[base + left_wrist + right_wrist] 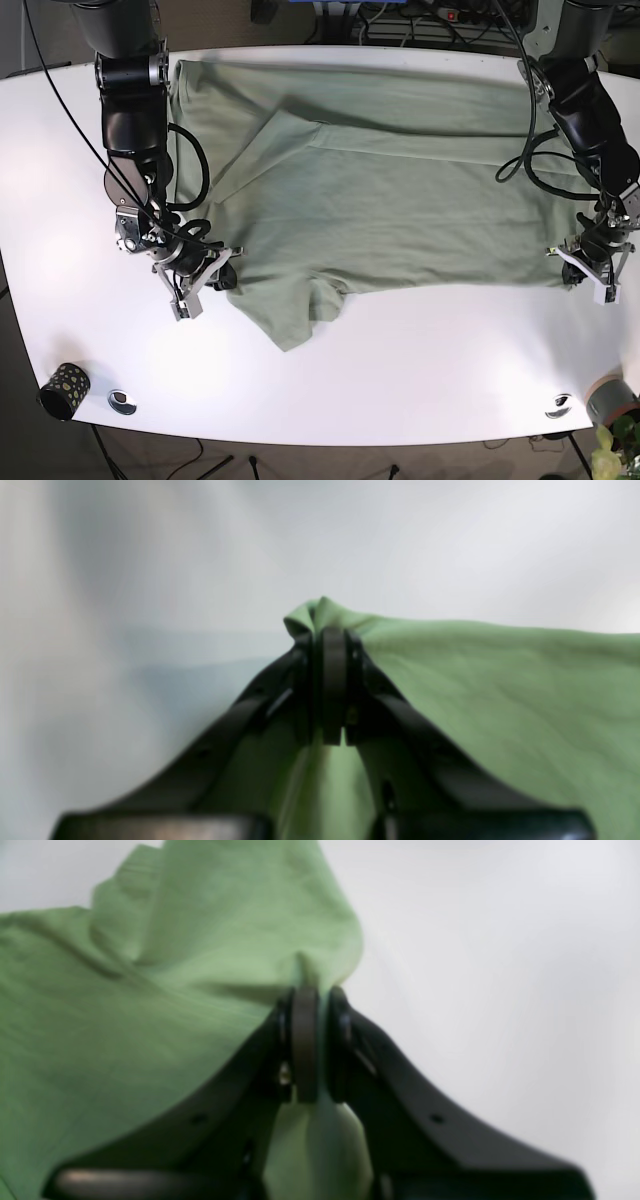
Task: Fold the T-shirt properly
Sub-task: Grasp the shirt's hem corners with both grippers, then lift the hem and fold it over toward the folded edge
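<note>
In the left wrist view, the left gripper point(332, 680) is closed tight on a bunched edge of the green T-shirt point(500, 700); a small peak of cloth pokes up past the fingertips, and the rest of the cloth spreads away to the right of the frame and hangs down between the fingers. The background is a soft grey blur, so the table cannot be made out here. In the right wrist view, the right gripper point(312, 1040) is likewise clamped on a pinch of the T-shirt point(125, 1015), with the cloth fanning out to the left and upward and a fold drooping below the fingers; the rest of the frame is pale blur. In the base view, the T-shirt point(400, 200) is spread out with its near edge held up off the white table point(400, 380), its long axis running side to side. The right gripper point(205, 275) sits at the near edge of the cloth on the view's left, beside a sleeve that points toward the camera; the left gripper point(595, 265) sits at the near edge on the view's right. Both arms hold the near hem, so the far edge lies directly away from them, and a fold would likely carry the near edge toward it. The collar is not clearly visible, and the grip points are too small to judge from this view.
</note>
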You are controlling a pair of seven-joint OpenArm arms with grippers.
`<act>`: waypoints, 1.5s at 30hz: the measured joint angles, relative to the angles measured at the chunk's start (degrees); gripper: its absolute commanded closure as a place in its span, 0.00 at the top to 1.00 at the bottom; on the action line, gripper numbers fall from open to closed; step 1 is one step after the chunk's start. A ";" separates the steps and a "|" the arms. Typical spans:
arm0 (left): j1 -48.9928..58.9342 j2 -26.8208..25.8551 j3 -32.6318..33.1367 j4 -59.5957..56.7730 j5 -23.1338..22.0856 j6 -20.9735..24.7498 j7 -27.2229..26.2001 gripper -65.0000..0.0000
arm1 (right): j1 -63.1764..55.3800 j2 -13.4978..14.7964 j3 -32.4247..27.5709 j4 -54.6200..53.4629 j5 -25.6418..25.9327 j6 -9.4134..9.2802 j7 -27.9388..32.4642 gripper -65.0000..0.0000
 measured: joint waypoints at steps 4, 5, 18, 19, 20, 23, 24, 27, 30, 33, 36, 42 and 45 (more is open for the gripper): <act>1.92 0.37 0.02 4.04 -1.53 -0.22 0.37 0.01 | -0.22 0.26 0.02 3.34 -0.26 -0.07 -4.09 0.04; 2.43 0.35 0.00 4.94 -2.01 -0.24 0.39 0.01 | -0.55 0.42 0.02 4.57 -0.48 -0.04 -4.55 0.04; 12.15 -0.09 -0.20 17.70 -11.74 -0.20 1.70 0.01 | -11.26 2.14 6.62 28.55 0.37 0.17 -14.27 0.04; 12.72 -0.11 -0.28 18.40 -11.80 -0.20 2.43 0.01 | -12.22 2.16 7.45 30.01 0.37 0.17 -15.17 0.04; 13.33 -0.11 -0.37 19.10 -11.93 -0.20 3.28 0.01 | -13.31 2.23 8.48 31.89 0.39 0.20 -15.91 0.04; 14.86 -0.04 -0.28 20.76 -11.98 -0.22 4.00 0.01 | -16.28 2.34 10.60 35.95 0.17 0.20 -17.46 0.04; 15.56 -0.07 -0.31 21.57 -12.07 -0.22 4.24 0.01 | -17.68 2.34 11.23 37.92 0.07 0.15 -18.32 0.04; 18.05 -0.07 -0.39 24.28 -12.26 -0.22 4.20 0.01 | -21.42 2.19 12.35 42.95 0.28 0.20 -19.74 0.04; 20.46 0.15 -0.42 26.40 -12.07 -0.22 4.31 0.01 | -25.05 2.16 13.60 46.56 0.66 0.46 -19.76 0.04; 22.91 0.24 -0.42 28.22 -12.33 -0.22 4.22 0.01 | -29.14 2.01 14.99 49.90 0.57 0.42 -19.78 0.04; 25.07 0.28 -0.31 29.66 -12.26 -0.26 4.31 0.01 | -32.17 2.03 15.98 52.11 0.61 0.42 -20.04 0.04; 29.66 0.44 -2.03 35.21 -12.57 -0.50 9.22 0.01 | -37.97 1.73 16.55 54.38 0.83 0.39 -19.93 0.04; 31.30 0.37 -3.78 37.55 -12.39 -0.59 11.47 0.01 | -40.15 0.42 16.76 54.51 0.92 0.26 -20.15 0.05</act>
